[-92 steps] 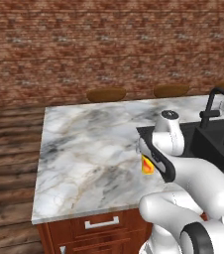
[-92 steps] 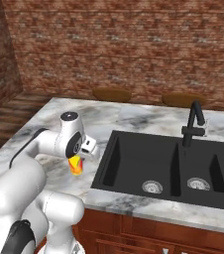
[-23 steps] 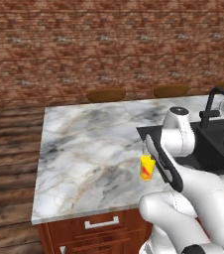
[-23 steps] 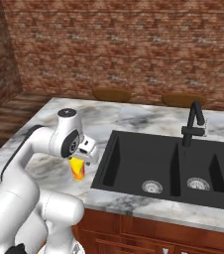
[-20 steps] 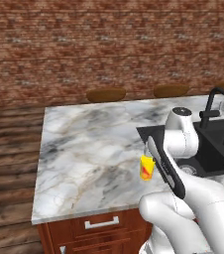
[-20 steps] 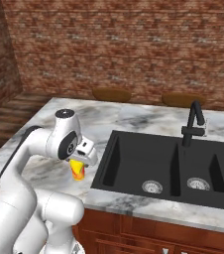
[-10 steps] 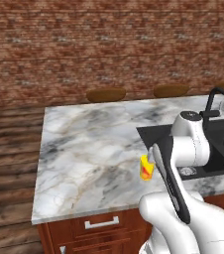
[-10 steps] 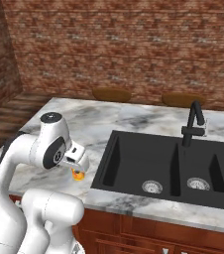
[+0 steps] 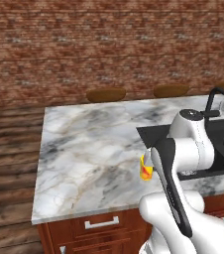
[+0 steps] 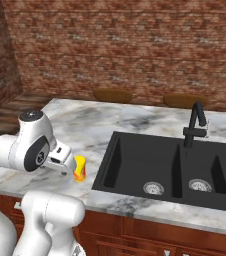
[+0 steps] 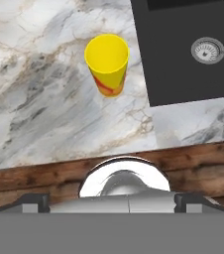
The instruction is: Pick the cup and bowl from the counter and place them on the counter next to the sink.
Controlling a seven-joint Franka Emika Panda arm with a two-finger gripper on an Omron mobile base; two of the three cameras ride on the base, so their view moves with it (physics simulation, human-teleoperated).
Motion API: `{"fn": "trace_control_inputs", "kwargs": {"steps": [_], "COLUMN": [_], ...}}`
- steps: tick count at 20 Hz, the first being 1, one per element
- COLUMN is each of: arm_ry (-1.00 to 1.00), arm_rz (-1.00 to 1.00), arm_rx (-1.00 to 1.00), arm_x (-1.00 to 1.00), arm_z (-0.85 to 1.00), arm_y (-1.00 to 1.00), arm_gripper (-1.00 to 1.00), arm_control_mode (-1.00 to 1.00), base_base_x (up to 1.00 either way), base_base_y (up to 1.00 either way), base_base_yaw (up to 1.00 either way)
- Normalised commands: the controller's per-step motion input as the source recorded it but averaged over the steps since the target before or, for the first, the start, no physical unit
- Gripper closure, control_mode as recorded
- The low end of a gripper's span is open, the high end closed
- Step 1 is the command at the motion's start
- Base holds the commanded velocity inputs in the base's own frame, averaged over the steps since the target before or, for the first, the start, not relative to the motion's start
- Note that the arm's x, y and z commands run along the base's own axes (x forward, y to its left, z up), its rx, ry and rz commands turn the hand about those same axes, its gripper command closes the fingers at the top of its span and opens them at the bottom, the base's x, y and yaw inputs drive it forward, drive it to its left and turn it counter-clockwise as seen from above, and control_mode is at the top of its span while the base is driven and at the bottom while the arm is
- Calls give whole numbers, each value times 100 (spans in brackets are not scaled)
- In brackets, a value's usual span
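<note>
One cup (image 11: 107, 63) stands upright on the marble tabletop (image 9: 89, 149), just beside the left edge of the black sink (image 10: 170, 167) and near the front edge; the claw is spread wide, holding nothing, apart from the cup.

Three brown stools (image 9: 106, 94) stand before the brick wall (image 9: 109, 44); plank floor (image 9: 10, 149) alongside.

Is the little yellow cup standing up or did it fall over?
Standing up. The cup sits on the counter with its round open mouth facing up, beside the sink.
</note>
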Motion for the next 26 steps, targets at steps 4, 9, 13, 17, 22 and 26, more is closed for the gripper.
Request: {"fn": "trace_control_inputs", "kwargs": {"steps": [4,9,13,17,22,26], "arm_ry": [0,0,0,0,0,0], "arm_rz": [8,7,0,0,0,0], "arm_rx": [2,1,0,0,0,0], "arm_x": [-36,-28,-3,0,0,0], "arm_z": [26,10,0,0,0,0], "arm_y": [14,7,0,0,0,0], "arm_gripper": [-100,-100,-100,-100,-100,-100], "arm_control_mode": [-100,-100,-100,-100,-100,-100], "base_base_x": [0,0,0,0,0,0], "base_base_y": [0,0,0,0,0,0], "base_base_yaw": [0,0,0,0,0,0]}}
